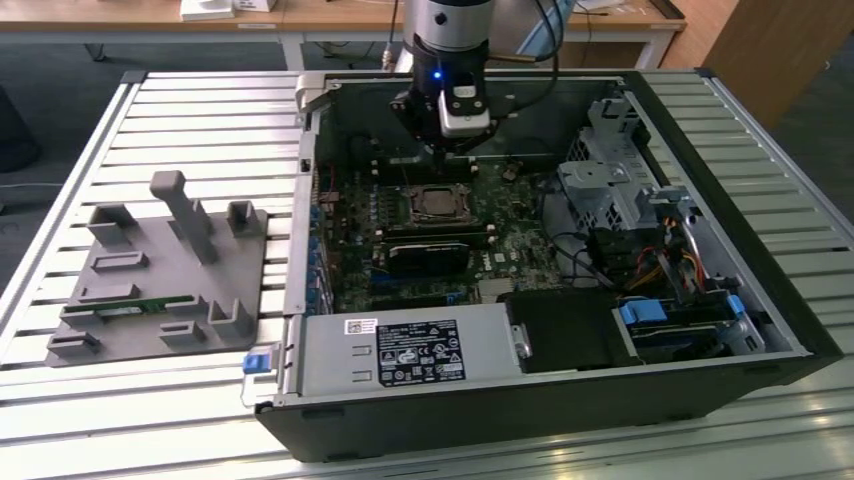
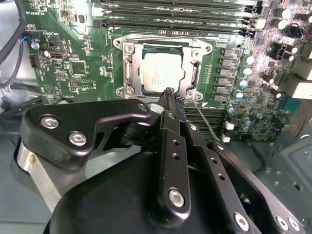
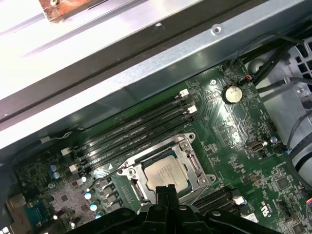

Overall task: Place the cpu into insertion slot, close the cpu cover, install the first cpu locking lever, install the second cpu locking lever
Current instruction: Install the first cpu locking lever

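The gripper (image 1: 450,158) is hanging in the upper middle of the exterior view, inside the pc case (image 1: 534,425). Its fingers are pinching closed right at the edge of the cpu cover (image 2: 127,73). The cpu (image 2: 164,72) is sitting in the insertion slot (image 2: 141,68), mid-frame in that view, with the cover lying flat around it. 1 thin locking lever (image 2: 201,116) is sticking out beside it.

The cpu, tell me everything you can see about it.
The cpu is a flat square chip with a dull silver-grey metal top bearing faint print. It lies level in the insertion slot on the green board, framed by the silver cpu cover, which overlaps its edges. The end effector hovers by one edge; whether it touches is unclear.
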`<state>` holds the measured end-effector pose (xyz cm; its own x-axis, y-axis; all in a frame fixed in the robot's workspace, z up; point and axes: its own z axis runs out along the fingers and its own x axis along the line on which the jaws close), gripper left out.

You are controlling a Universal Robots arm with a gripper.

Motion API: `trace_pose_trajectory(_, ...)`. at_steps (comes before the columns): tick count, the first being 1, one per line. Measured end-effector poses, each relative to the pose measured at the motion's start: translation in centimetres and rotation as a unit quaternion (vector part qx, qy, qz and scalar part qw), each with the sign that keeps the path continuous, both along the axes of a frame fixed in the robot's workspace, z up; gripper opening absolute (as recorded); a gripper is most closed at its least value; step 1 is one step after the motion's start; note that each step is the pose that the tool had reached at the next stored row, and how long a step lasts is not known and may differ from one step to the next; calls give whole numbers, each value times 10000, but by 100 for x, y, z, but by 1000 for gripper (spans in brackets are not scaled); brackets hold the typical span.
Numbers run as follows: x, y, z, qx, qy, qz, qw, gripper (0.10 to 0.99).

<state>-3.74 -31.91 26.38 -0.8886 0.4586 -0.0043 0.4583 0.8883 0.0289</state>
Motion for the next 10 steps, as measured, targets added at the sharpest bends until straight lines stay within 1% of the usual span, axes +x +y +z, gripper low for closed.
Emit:
trace_pose_trajectory(6, 0, 0, 0, 0, 0, 219, 9998, 106)
trace_pose_trajectory(10, 0, 0, 0, 0, 0, 389, 9992, 106)
